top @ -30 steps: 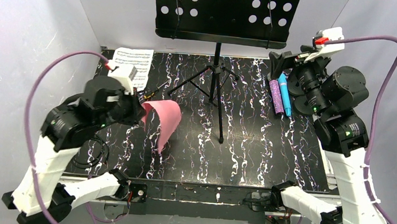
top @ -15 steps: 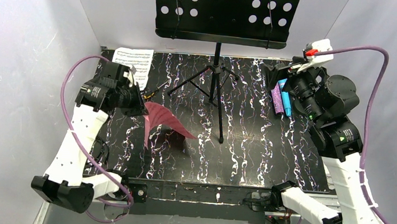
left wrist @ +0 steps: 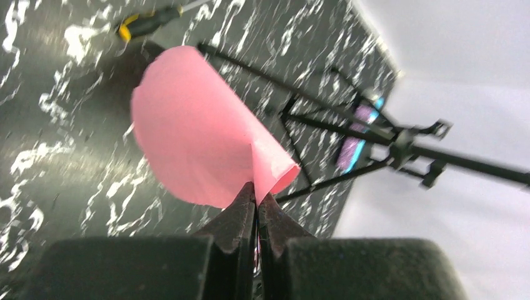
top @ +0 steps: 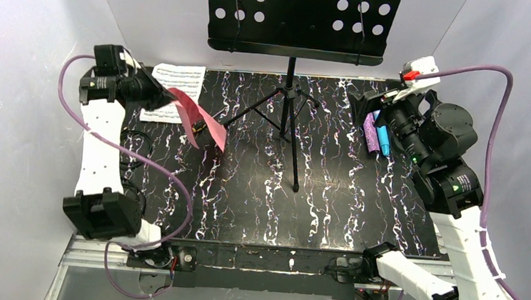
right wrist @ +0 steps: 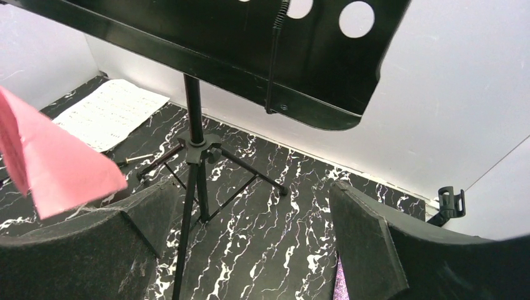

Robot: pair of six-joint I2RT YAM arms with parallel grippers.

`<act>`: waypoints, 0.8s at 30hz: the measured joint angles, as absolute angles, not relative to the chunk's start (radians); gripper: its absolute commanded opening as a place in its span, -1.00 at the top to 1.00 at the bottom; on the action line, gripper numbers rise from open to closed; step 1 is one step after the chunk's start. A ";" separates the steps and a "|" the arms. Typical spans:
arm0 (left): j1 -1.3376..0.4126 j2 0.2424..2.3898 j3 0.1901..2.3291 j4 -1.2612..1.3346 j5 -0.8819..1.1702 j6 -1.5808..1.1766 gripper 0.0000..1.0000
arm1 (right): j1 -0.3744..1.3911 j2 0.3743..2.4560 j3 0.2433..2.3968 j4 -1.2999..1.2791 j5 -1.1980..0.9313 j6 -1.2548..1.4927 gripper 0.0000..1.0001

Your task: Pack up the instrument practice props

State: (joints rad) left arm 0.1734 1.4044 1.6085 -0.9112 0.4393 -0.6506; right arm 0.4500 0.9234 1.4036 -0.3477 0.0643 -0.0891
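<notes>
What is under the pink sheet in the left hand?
Marbled table and a yellow-and-black tool, near the white music sheet. The pink sheet, pinched in the left hand, covers part of that tool from above.

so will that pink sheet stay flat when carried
Probably not: the pink sheet curls over where the left gripper pinches one edge, so it looks floppy. Thin, so likely very light; it may flap or crease if moved fast.

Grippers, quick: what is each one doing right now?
Left gripper: shut on the curled pink paper sheet, pinched at its edge.
Right gripper: open, holding nothing.
</notes>
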 measured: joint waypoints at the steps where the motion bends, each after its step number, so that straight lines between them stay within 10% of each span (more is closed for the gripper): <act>1: 0.192 1.437 1.640 -0.893 0.449 -0.670 1.00 | 0.455 0.923 1.404 -0.348 0.065 -0.093 -0.97; 24: 0.346 2.119 1.906 -0.352 0.650 -1.192 1.00 | 0.546 0.957 1.396 -0.353 0.158 -0.214 -0.97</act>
State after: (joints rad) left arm 0.3462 2.1189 1.9064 -0.3523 0.6498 -1.1915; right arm 0.5457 0.9569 1.3956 -0.3527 0.1577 -0.2142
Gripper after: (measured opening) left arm 0.008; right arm 0.985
